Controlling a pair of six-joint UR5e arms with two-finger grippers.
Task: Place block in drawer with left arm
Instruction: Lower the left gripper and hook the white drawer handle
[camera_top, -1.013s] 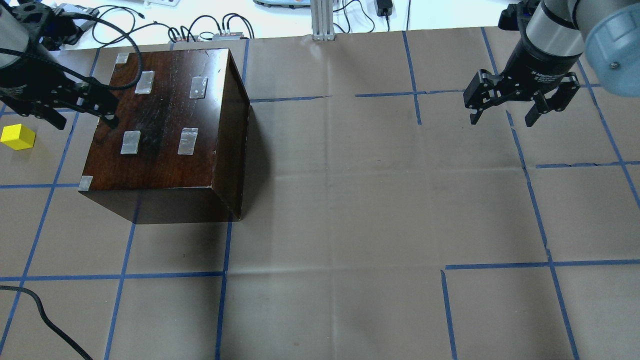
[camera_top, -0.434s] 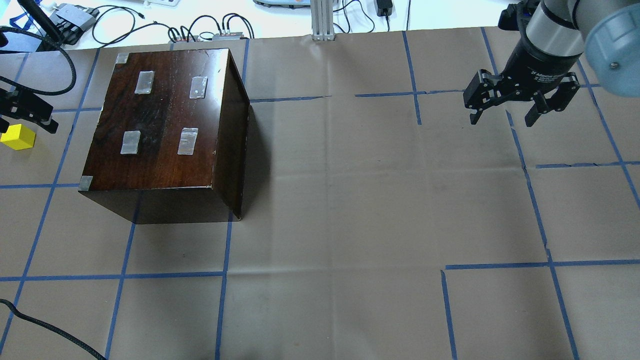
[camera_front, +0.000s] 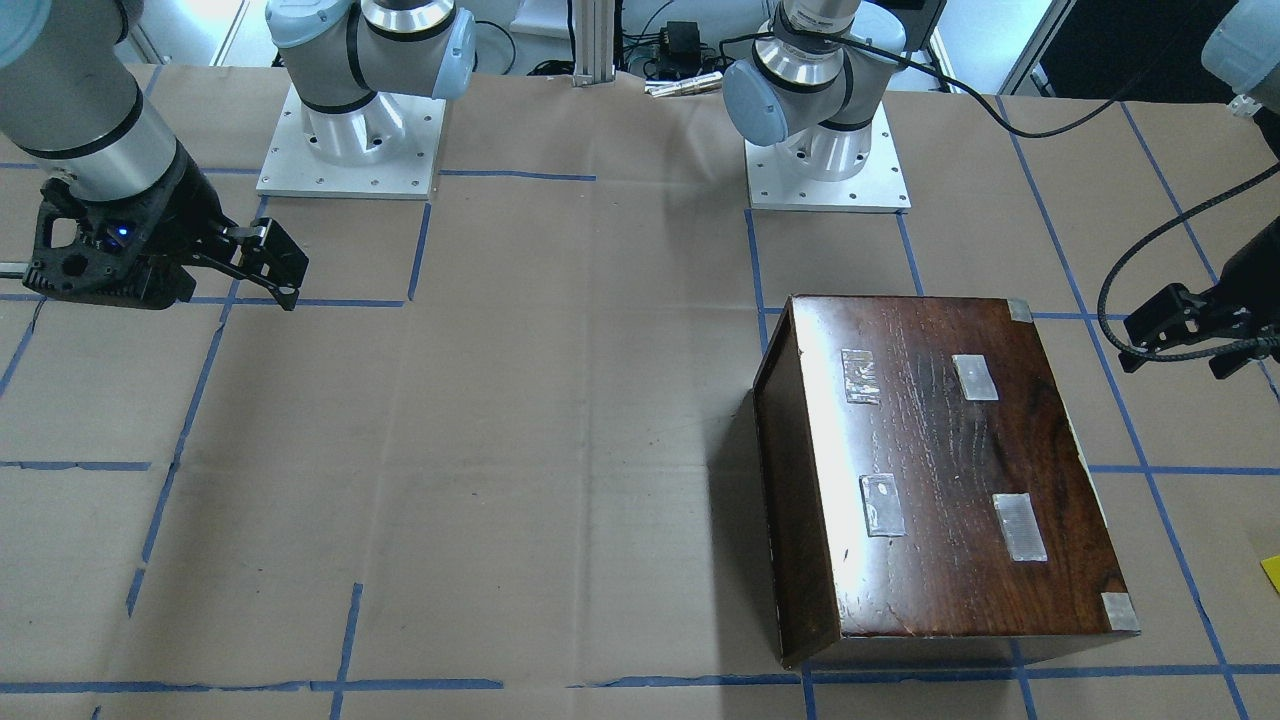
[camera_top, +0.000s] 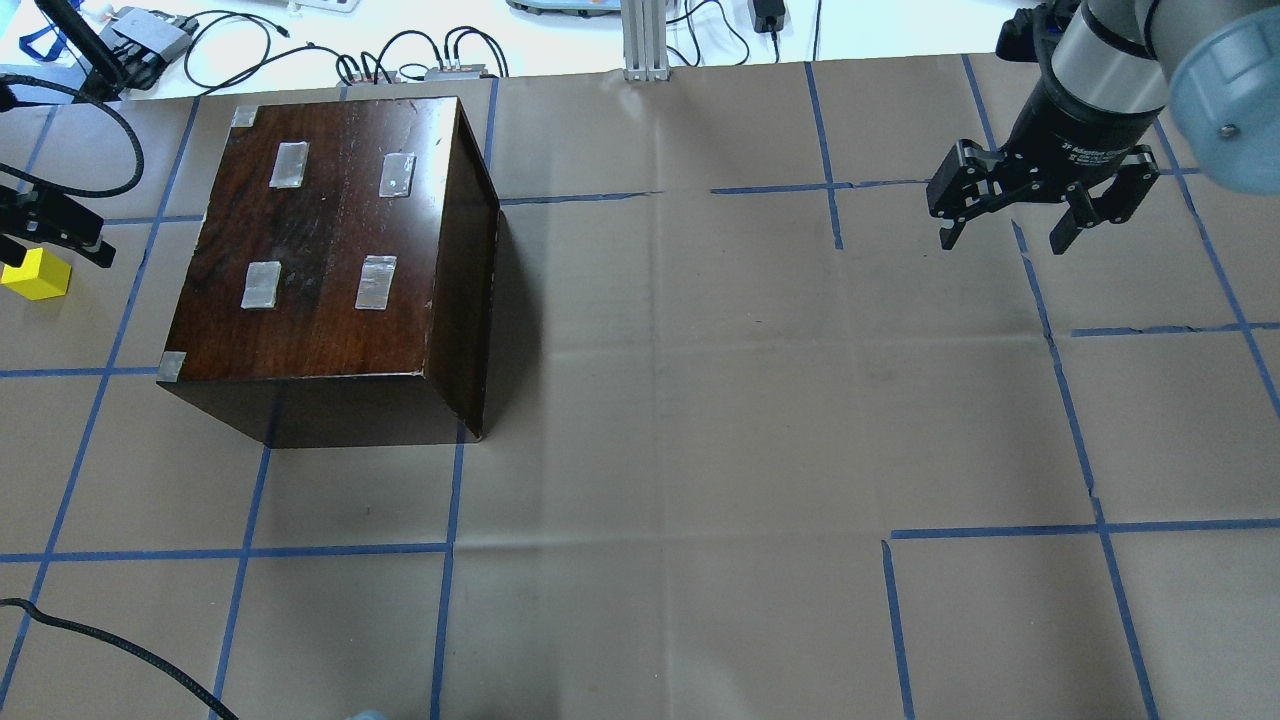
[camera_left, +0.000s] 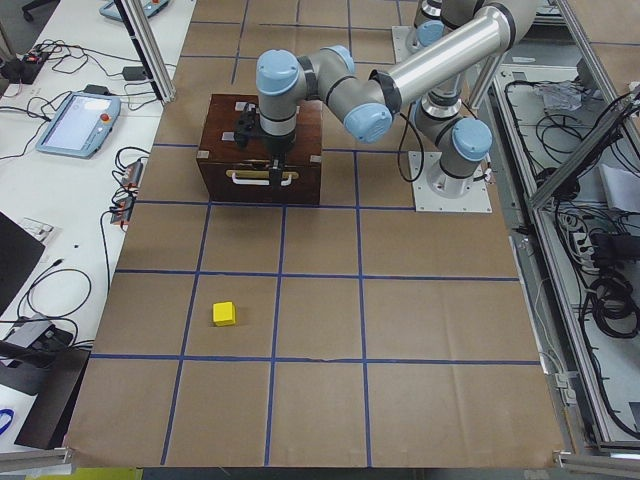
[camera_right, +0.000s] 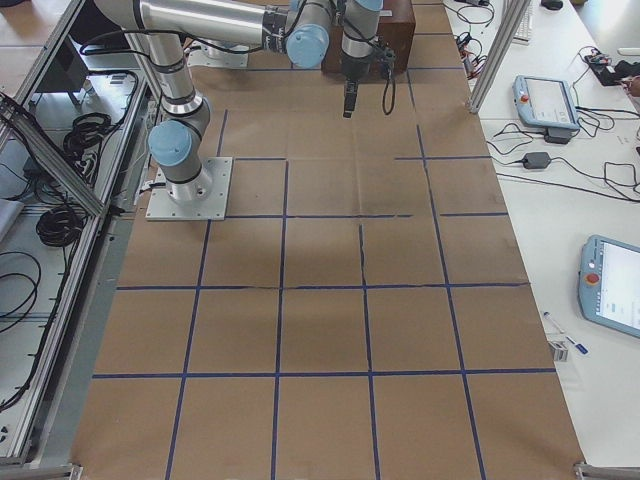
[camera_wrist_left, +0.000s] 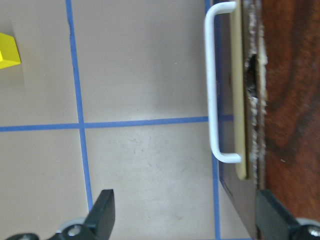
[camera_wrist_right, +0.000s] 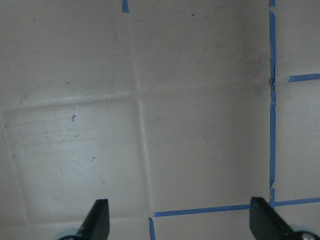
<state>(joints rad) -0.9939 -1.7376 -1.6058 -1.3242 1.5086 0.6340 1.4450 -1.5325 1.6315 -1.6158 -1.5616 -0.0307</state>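
Shift: left arm (camera_left: 440, 55) has swung off the cabinet (camera_top: 320, 240) top to its front, jaws spread wide and empty before the white handle (camera_wrist_left: 212, 85). Drawer (camera_wrist_left: 240, 100) is shut. Block (camera_top: 36, 274) lies on the bench (camera_top: 700, 400), apart from them and untouched. Opening the drawer likely comes first. Right arm (camera_top: 1090, 90) is parked, jaws wide.

I see a bright yellow block (camera_top: 36, 275) on plain tan-brown paper (camera_top: 700, 400) crossed by a grid of blue tape lines (camera_top: 245, 551). The cabinet (camera_top: 330, 250) is glossy dark reddish-brown with streaky grain and silvery tape patches (camera_top: 376, 282); its handle (camera_wrist_left: 212, 85) is white.
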